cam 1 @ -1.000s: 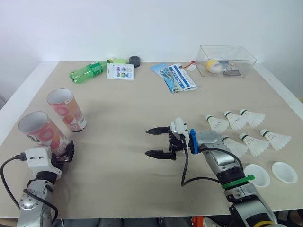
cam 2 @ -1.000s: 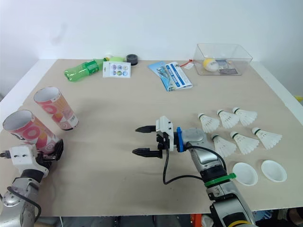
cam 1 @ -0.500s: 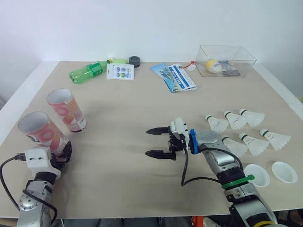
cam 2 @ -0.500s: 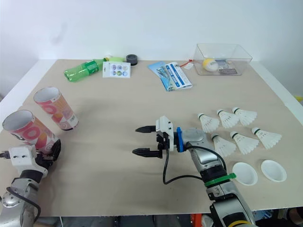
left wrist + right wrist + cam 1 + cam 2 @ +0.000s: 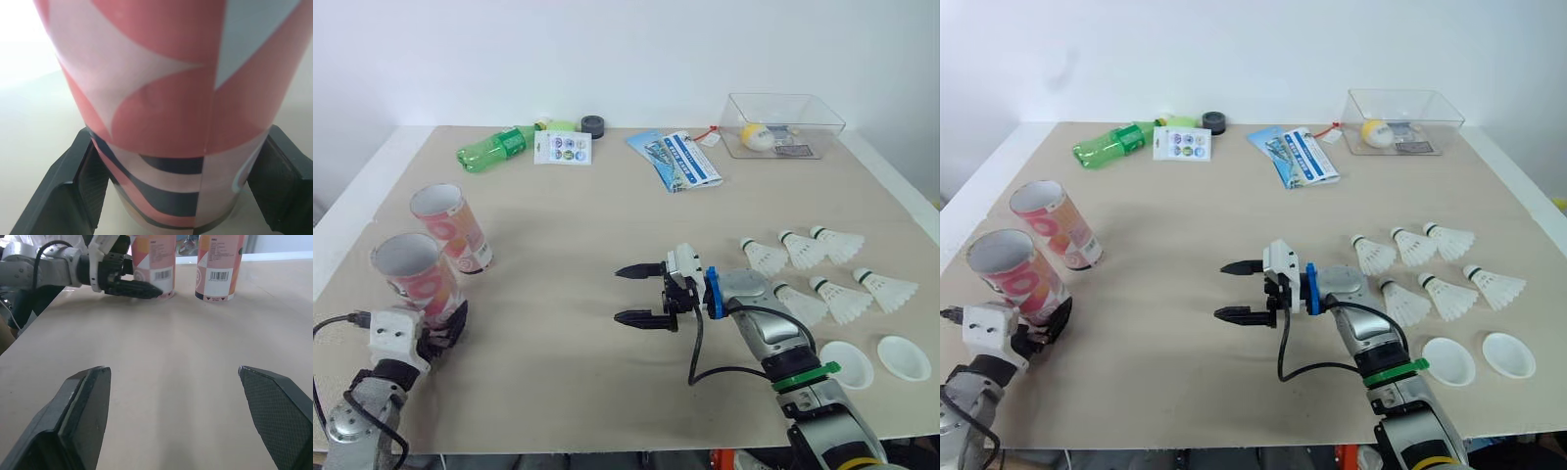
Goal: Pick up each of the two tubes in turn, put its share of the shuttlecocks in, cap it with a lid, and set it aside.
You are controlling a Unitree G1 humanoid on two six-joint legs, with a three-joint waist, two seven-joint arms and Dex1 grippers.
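Lower left of the head view: the left gripper (image 5: pixel 438 329) clasps the base of the near tube (image 5: pixel 414 279), one black finger (image 5: pixel 73 191) pressed against each side. The tube stands upright with its mouth open. The second tube (image 5: pixel 450 227) stands just above it in the frame, apart from it. Centre: the right gripper (image 5: pixel 621 294) is low over the table (image 5: pixel 568 215), its fingers spread wide and empty. Right side: six shuttlecocks (image 5: pixel 837 297) lie in two rows, with two white lids (image 5: pixel 845 363) below them near the lower right edge.

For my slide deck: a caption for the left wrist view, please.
Left gripper grips the pink tube near its base.
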